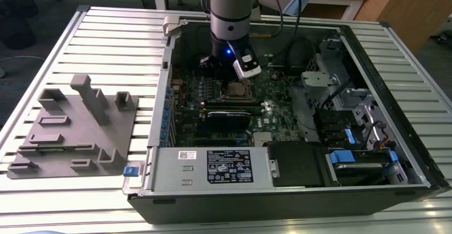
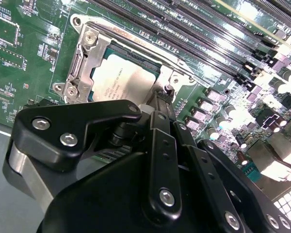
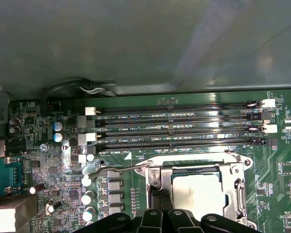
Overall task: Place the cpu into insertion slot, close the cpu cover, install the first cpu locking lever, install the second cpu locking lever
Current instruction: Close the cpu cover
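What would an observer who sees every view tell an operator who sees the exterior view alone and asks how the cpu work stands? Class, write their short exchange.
Operator: From the exterior view I can't make out the socket. Is the cpu seated?
Observer: Yes. In both wrist views the cpu lies flat in the insertion slot, silvery top up.
Operator: And the cpu cover?
Observer: In the first wrist view the cpu cover is down, its metal frame lying around the chip's edges.
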`<state>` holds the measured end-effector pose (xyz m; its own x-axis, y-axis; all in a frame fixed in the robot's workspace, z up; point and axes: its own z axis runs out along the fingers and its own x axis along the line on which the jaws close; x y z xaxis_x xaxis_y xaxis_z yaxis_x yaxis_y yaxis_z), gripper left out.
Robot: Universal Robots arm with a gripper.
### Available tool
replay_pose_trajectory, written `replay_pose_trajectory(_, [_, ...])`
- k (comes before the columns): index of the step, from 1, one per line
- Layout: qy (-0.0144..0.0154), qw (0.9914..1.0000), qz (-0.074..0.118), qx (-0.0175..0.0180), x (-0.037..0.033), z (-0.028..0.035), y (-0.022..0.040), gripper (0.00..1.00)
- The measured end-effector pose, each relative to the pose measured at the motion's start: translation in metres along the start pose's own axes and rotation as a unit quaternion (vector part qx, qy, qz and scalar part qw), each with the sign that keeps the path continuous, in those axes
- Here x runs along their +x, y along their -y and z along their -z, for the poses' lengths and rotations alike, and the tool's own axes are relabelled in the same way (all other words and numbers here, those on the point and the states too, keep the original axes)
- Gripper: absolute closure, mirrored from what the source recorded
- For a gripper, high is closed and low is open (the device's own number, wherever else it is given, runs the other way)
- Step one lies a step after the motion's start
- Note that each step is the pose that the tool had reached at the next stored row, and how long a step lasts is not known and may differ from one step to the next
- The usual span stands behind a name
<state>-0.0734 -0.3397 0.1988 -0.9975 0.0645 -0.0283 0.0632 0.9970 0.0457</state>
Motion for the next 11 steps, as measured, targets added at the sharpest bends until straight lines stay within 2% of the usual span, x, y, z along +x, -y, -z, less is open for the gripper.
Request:
replay_pose_trajectory(6, [0.0,1.0,0.0,0.0,0.0,0.0,0.0,0.89])
replay_pose_trajectory(8, [0.0007,1.0,0.0,-0.0012,-0.0003,0.0015,-0.0005,0.89])
replay_pose_trajectory(11, [0.0001,1.0,0.0,-0.0002,-0.0002,0.0053,-0.0003,0.89])
